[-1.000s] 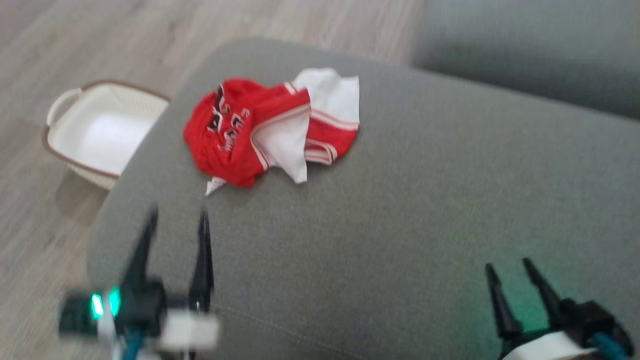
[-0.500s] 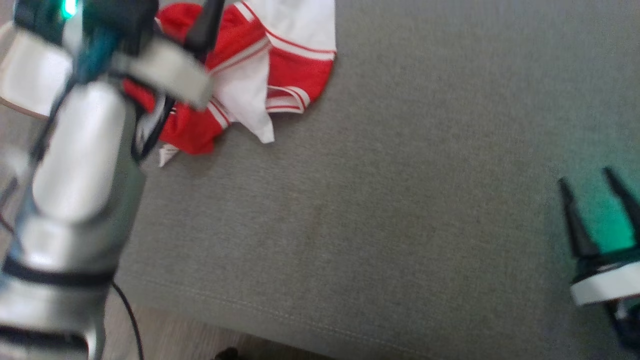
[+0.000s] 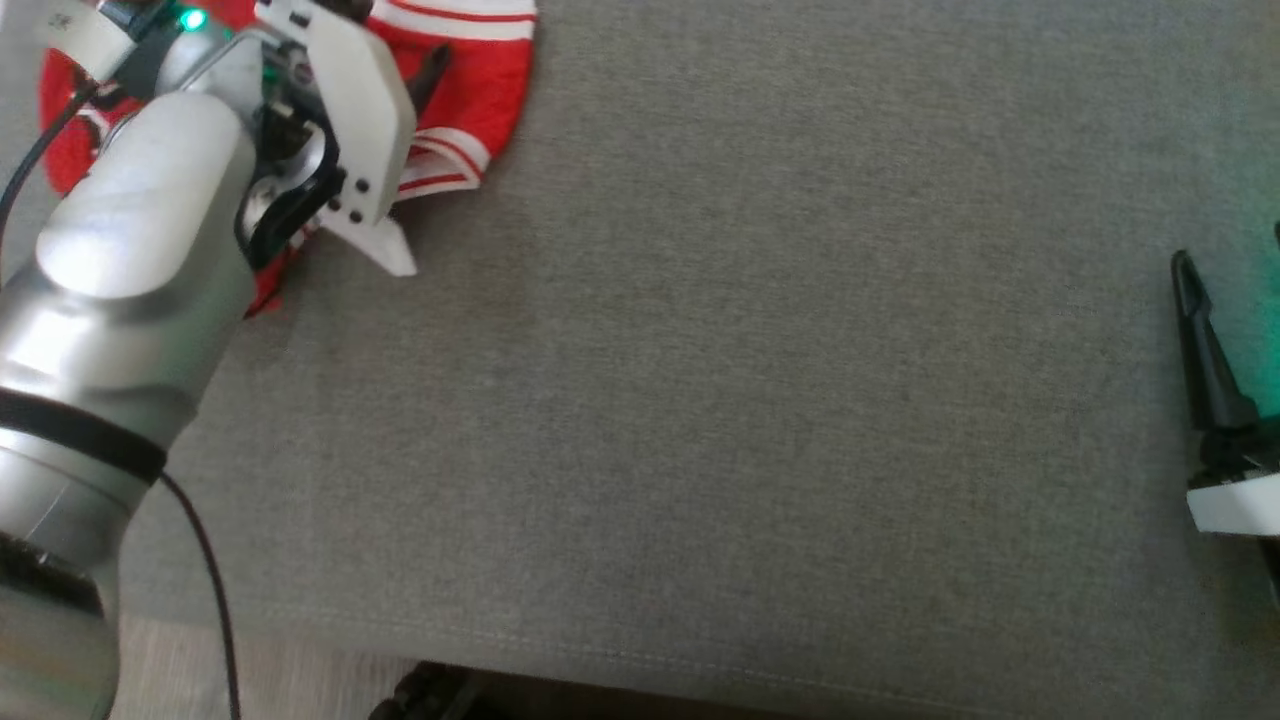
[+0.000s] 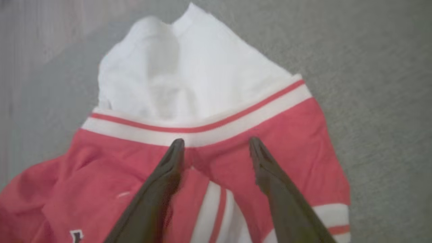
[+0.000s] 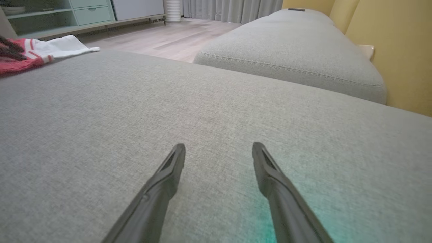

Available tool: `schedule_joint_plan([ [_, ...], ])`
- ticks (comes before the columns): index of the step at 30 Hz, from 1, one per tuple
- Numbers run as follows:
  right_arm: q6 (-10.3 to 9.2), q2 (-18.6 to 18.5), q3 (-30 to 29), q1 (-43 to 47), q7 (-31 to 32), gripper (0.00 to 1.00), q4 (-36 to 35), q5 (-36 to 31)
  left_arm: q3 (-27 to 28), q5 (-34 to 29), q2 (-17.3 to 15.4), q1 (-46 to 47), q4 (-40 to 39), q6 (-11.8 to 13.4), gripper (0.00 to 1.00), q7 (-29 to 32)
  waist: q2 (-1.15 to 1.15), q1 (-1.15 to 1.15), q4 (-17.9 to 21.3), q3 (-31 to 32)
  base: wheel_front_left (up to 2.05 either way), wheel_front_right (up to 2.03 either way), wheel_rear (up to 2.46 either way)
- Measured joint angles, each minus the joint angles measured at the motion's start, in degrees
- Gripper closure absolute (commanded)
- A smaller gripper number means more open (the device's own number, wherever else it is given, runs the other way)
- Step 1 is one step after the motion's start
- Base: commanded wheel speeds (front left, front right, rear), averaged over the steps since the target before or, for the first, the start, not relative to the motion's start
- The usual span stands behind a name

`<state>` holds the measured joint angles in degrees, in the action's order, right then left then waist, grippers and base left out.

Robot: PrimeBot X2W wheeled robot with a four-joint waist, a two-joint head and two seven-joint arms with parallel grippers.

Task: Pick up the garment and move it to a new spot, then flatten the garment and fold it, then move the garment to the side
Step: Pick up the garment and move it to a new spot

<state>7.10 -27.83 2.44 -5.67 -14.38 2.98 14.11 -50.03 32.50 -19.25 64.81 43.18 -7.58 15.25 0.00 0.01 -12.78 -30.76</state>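
Note:
The garment is a crumpled red piece with white bands and a white part, lying on the grey sofa cushion. In the head view the garment lies at the top left, partly hidden by my left arm. My left gripper is open right over it, its fingertips spread across the red cloth just below a white band. My right gripper is open with nothing in it, low over bare cushion far to the right. From there the garment shows at the far left.
A second grey cushion lies beyond a gap, against a yellow wall. Wooden floor and a pale green cabinet lie past the sofa. The cushion's front edge runs along the bottom of the head view.
My left arm has reached forward from the lower left to over the garment. The head camera has tipped down and shifted. Both grippers stay open.

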Motion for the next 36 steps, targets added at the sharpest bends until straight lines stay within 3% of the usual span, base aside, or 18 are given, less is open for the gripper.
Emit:
schedule_joint_plan([
  [2, 0.0, 0.07, 0.0, -0.52, 0.0, 0.0, -0.21, -0.01, -2.56, 1.9, -0.8, 0.09, 1.23, 0.0, 0.0, 1.63, 0.0, 0.0, 0.79, -0.52, 0.0, 0.0, 0.0],
  [3, 0.01, 0.09, -0.05, -0.81, 0.0, 0.0, -0.2, -0.01, -3.86, 2.3, -1.4, 0.23, 1.19, 0.0, 0.73, 1.65, 0.0, 0.0, 1.13, -0.7, 0.0, 0.0, 0.0],
  [4, 0.01, 0.14, -0.09, -0.98, 0.0, 0.0, -0.21, -0.02, -5.39, 2.19, -2.2, 0.79, 0.93, -0.01, 1.0, 0.56, 0.0, -0.01, 1.41, -0.82, 0.0, 0.0, 0.0],
  [9, 0.01, 1.31, -0.09, -1.18, 0.0, 0.0, 0.42, -0.12, -9.5, 2.55, -4.12, 2.72, 0.43, 0.0, 1.0, -7.9, 0.0, -0.01, 1.97, 0.41, 0.0, 0.0, 0.0],
  [13, 0.0, 4.45, 1.22, -1.33, 0.0, 0.0, 1.86, -0.59, -14.13, 3.53, -5.81, 3.8, -2.13, 0.0, 1.0, -13.24, 0.0, -0.01, 2.37, 3.78, 0.0, 0.0, 0.0],
  [25, 0.0, 13.74, 4.76, -1.85, 0.0, 0.0, 5.76, -1.05, -18.95, 8.4, -10.34, 13.74, -15.23, 0.0, 1.0, -20.02, 0.0, -0.01, 6.8, 15.34, 0.0, 0.0, 0.0],
  [31, 0.0, 17.57, 6.53, -1.78, 0.0, 0.0, 6.61, -1.08, -18.15, 11.94, -8.54, 15.91, -16.46, 0.0, 1.0, -22.85, 0.0, -0.01, 12.71, 19.62, 0.0, 0.0, 0.0],
  [36, 0.01, 19.52, 8.01, -1.75, 0.0, 0.0, 6.35, -1.08, -17.53, 14.71, -4.13, 17.52, -15.05, 0.0, 1.0, -25.06, 0.0, -0.01, 18.6, 22.32, 0.0, 0.0, 0.0],
])
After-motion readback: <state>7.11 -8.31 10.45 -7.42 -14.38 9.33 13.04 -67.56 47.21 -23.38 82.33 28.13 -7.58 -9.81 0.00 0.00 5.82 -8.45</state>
